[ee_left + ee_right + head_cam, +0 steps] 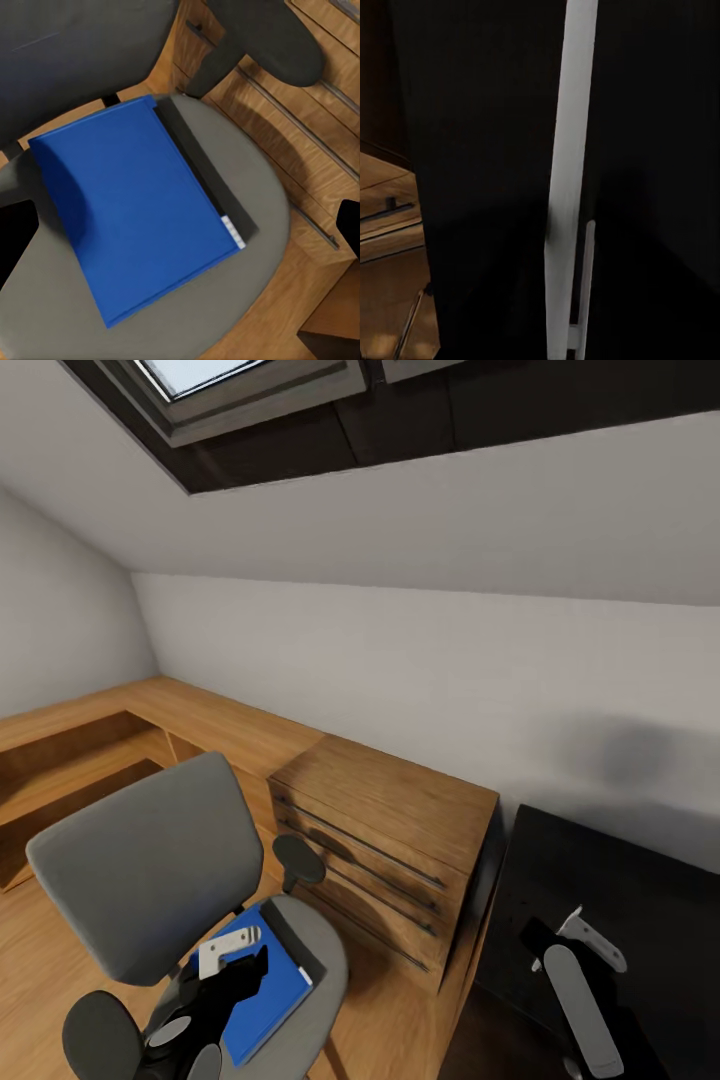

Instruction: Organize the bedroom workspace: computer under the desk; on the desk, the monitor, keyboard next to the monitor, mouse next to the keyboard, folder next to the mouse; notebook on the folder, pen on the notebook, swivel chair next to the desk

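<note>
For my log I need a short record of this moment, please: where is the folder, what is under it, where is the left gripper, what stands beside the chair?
folder: blue folder lying flat on the seat
support: swivel chair, grey seat and back
left gripper: left gripper above the folder, not touching it, open
beside chair: wooden dresser, then black desk
</note>
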Available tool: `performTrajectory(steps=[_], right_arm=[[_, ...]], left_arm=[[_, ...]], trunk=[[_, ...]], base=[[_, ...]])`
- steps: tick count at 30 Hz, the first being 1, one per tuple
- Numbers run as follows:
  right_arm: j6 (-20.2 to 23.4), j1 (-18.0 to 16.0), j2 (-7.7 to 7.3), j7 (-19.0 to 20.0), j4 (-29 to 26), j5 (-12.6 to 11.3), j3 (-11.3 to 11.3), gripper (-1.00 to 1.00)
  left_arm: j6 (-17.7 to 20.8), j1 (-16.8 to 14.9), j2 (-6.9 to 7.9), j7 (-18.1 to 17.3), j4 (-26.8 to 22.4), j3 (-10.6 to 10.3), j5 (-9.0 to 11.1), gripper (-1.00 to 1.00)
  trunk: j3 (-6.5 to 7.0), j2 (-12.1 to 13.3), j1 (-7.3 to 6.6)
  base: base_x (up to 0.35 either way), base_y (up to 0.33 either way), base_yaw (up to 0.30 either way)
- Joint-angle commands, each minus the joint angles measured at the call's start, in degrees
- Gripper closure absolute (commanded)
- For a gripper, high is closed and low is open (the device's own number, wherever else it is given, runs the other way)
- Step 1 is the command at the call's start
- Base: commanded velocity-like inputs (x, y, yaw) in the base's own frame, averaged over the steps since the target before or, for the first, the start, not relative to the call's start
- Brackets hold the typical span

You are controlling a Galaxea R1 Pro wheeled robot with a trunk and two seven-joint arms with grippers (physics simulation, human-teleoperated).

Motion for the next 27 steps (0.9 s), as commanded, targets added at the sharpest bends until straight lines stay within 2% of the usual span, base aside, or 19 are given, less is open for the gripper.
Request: performTrajectory(steps=[1,17,18,27], right_arm=[[0.29,-0.06,-0.03,-0.33,0.29,-0.31,-0.1,1.0],[0.29,-0.14,-0.06,-0.35,1.66,-0.18,-0.46,1.0],[0.29,-0.14,-0.06,-0.38,1.66,-0.16,-0.46,-1.0],[0.22,-0.14,-0.06,-0.4,1.52,-0.07,-0.53,-1.0]], left_arm=[[0.09,-0.02,0.0,0.52,-0.09,-0.06,0.6,-1.0],[0.08,-0.01,0.0,0.53,-0.09,0.03,0.6,-1.0],[0.08,-0.02,0.0,0.53,-0.09,0.03,0.6,-1.0],[0.08,-0.03,0.0,0.53,-0.09,0.03,0.6,-1.0]], trunk=[[-0.06,-0.05,0.01],[-0.06,-0.05,0.01],[-0.06,-0.05,0.01],[-0.06,-0.05,0.01]], base=[[0.0,0.0,0.0],[0.0,0.0,0.0],[0.0,0.0,0.0],[0.0,0.0,0.0]])
